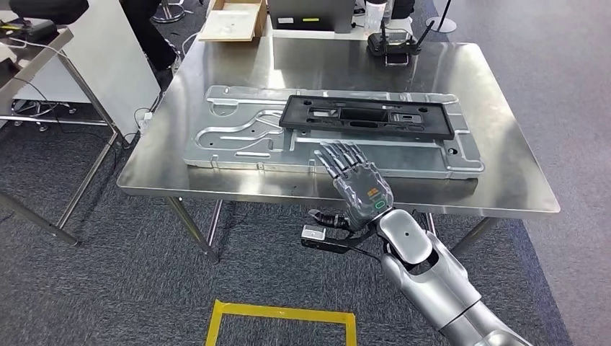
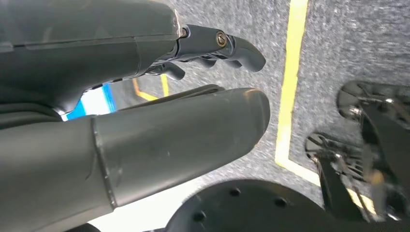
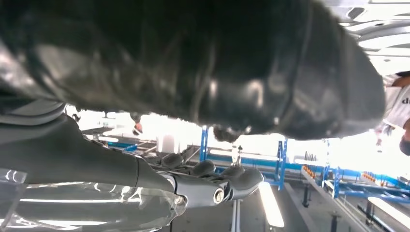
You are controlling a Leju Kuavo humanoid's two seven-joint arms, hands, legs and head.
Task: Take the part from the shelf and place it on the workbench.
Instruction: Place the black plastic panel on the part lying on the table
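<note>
Our left hand (image 2: 145, 96) hangs over the floor, fingers apart, holding nothing. On the surface (image 1: 216, 180) the black part (image 1: 367, 116) lies flat on a silver panel (image 1: 238, 137) — our right hand (image 1: 353, 180) spreads empty just beside it, thumb out to the left.

Black part (image 1: 367, 117); silver workbench (image 1: 504, 180); grey carpet (image 1: 108, 288); yellow floor marking (image 1: 281, 312).

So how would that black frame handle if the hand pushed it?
The black frame looks like thin moulded plastic with cut-outs, so probably light and slightly flexible. It lies flat on the ribbed metal panel, so it would likely slide, not tip, perhaps catching on ribs.
</note>
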